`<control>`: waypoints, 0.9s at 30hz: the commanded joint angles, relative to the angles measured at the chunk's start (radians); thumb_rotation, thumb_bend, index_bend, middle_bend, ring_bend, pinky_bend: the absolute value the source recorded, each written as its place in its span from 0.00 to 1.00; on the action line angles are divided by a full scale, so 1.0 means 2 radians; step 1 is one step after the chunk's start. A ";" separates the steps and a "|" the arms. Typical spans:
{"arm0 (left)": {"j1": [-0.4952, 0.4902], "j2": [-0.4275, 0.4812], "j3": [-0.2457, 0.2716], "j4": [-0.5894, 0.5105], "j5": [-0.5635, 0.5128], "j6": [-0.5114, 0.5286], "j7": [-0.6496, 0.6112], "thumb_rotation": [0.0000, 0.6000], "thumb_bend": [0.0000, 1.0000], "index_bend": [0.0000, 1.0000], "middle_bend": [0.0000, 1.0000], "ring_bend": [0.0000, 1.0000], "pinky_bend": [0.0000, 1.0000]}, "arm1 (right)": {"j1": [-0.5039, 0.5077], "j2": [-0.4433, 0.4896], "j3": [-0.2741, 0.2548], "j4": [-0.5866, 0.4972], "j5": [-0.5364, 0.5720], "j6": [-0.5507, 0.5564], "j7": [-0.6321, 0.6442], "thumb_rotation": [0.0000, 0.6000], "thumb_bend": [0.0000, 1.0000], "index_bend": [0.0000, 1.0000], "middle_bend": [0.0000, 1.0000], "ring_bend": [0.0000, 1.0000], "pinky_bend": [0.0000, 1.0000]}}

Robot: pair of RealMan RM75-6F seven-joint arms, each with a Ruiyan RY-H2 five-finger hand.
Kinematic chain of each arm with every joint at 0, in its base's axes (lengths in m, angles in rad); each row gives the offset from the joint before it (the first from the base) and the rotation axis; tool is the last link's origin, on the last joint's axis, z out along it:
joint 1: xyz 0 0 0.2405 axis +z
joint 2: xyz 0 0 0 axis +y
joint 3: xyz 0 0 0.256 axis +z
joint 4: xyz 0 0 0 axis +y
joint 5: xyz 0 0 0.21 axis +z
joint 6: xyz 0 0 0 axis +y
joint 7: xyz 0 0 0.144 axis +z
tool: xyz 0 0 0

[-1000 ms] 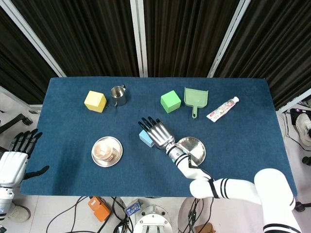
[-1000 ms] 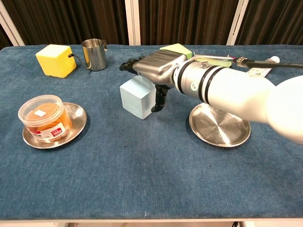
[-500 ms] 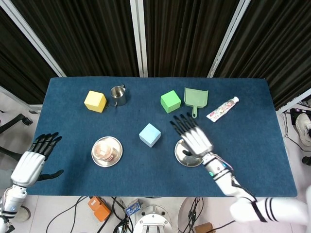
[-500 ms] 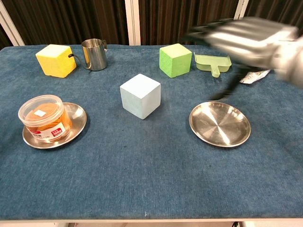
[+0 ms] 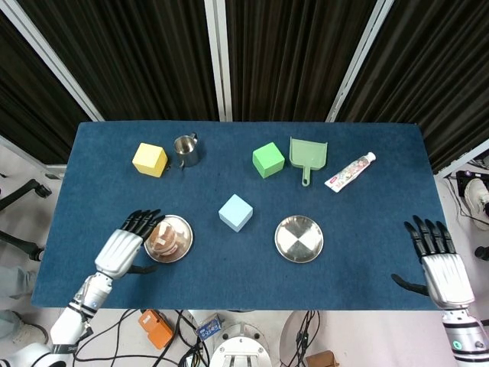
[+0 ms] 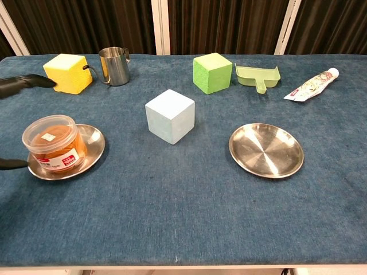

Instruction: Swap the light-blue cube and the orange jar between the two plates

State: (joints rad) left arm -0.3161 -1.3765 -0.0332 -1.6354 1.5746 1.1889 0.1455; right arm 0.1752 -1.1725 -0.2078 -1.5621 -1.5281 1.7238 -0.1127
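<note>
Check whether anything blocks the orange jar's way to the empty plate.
The light-blue cube stands on the cloth between the orange jar and the empty plate, slightly back of the straight line between them. A direct slide may clip it; lifting over looks clear.

Shiny metal plates (image 6: 266,150) and cup (image 6: 114,66), matt blue cloth tabletop (image 6: 183,206), clear plastic jar (image 6: 54,143).

We look down on a rectangular bench covered in dark blue felt-like cloth (image 5: 382,191), filling the middle of the head view. Behind it, across the top of the frame, hang black pleated curtains (image 5: 145,53), crossed by slanted silvery-white metal posts (image 5: 218,57). Along the lower edge we see pale grey floor (image 5: 267,336) with loose black cables (image 5: 179,332) and a small orange box (image 5: 157,327). The light is even and soft.
</note>
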 commanded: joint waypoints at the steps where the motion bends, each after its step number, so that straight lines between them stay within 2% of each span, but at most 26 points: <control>1: -0.023 -0.046 -0.025 -0.015 -0.069 -0.038 0.086 1.00 0.07 0.00 0.00 0.00 0.02 | -0.005 0.013 0.003 -0.001 -0.012 -0.019 0.014 0.80 0.21 0.00 0.00 0.00 0.00; 6: -0.034 -0.061 -0.035 -0.014 -0.130 -0.055 0.137 1.00 0.06 0.00 0.00 0.00 0.03 | -0.008 0.024 0.009 -0.004 -0.028 -0.033 0.028 0.81 0.21 0.00 0.00 0.00 0.00; 10: -0.038 -0.059 -0.037 -0.022 -0.159 -0.056 0.160 1.00 0.07 0.01 0.01 0.01 0.14 | -0.012 0.025 0.020 -0.004 -0.029 -0.038 0.028 0.81 0.21 0.00 0.00 0.00 0.00; 13: -0.043 -0.060 -0.040 -0.022 -0.174 -0.054 0.171 1.00 0.10 0.12 0.08 0.11 0.29 | -0.014 0.026 0.026 -0.006 -0.031 -0.048 0.029 0.81 0.21 0.00 0.00 0.00 0.00; 15: -0.045 -0.062 -0.039 -0.023 -0.182 -0.054 0.177 1.00 0.13 0.23 0.20 0.23 0.38 | -0.016 0.026 0.030 -0.007 -0.033 -0.050 0.027 0.80 0.21 0.00 0.00 0.00 0.00; 19: -0.048 -0.069 -0.039 -0.018 -0.178 -0.045 0.172 1.00 0.20 0.39 0.35 0.39 0.54 | -0.020 0.026 0.037 -0.008 -0.034 -0.056 0.026 0.81 0.21 0.00 0.00 0.00 0.00; 23: -0.051 -0.076 -0.041 -0.015 -0.169 -0.031 0.164 1.00 0.25 0.47 0.44 0.47 0.60 | -0.023 0.028 0.042 -0.009 -0.036 -0.064 0.025 0.80 0.21 0.00 0.00 0.00 0.00; 27: -0.054 -0.075 -0.041 -0.036 -0.147 -0.014 0.163 1.00 0.29 0.49 0.46 0.49 0.61 | -0.026 0.028 0.048 -0.010 -0.037 -0.069 0.025 0.80 0.21 0.00 0.00 0.00 0.00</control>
State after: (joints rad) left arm -0.4203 -1.5264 -0.1150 -1.6868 1.2643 1.1467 0.4734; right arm 0.1230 -1.1160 -0.1128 -1.5819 -1.6016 1.5867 -0.0617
